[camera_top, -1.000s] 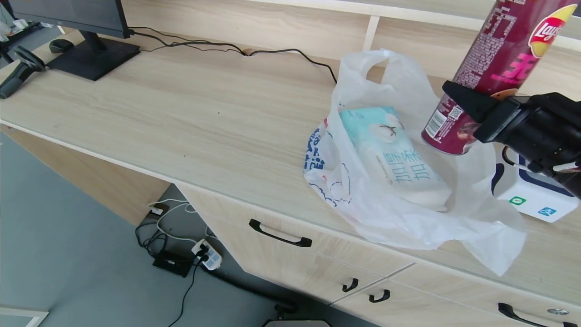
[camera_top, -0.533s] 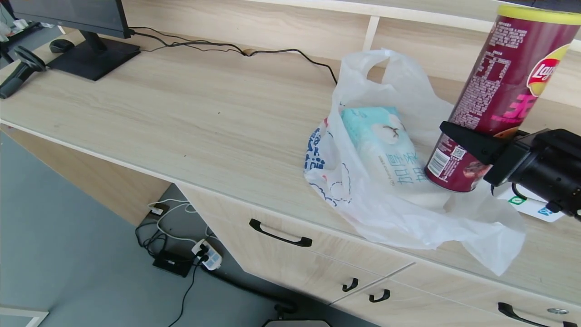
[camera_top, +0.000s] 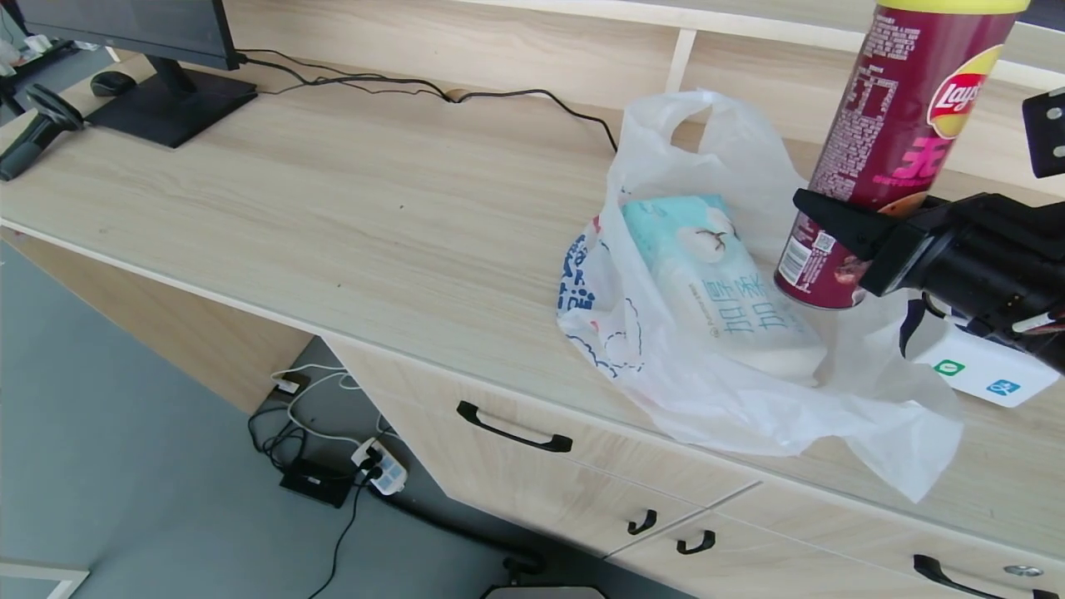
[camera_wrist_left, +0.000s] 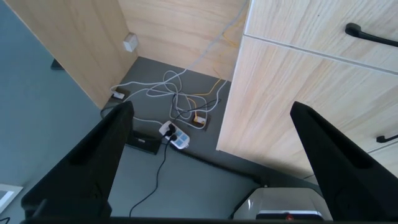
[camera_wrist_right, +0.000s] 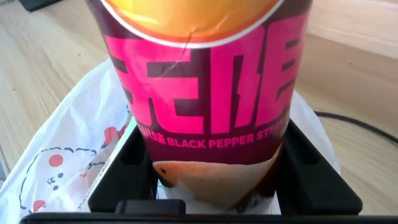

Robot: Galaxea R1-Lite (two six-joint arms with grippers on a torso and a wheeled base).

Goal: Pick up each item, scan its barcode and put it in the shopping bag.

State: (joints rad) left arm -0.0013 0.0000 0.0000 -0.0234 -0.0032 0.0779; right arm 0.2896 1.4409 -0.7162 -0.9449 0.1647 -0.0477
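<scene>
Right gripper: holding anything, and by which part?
Yes. The right gripper holds the chip can upright, clamped around its lower body just above the base. The left gripper is open, empty.

Shop checkout — wooden worktop (camera_top: 374,225) over drawers (camera_top: 516,478), monitor (camera_top: 125,25), handheld barcode scanner (camera_top: 33,133), white payment-code box (camera_top: 986,374), plastic shopping bag (camera_top: 749,416).

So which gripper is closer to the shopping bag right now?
Right. The right gripper holds the chip can just over the bag on the counter; the left gripper is by the cabinet fronts, facing the floor, away from the bag.
</scene>
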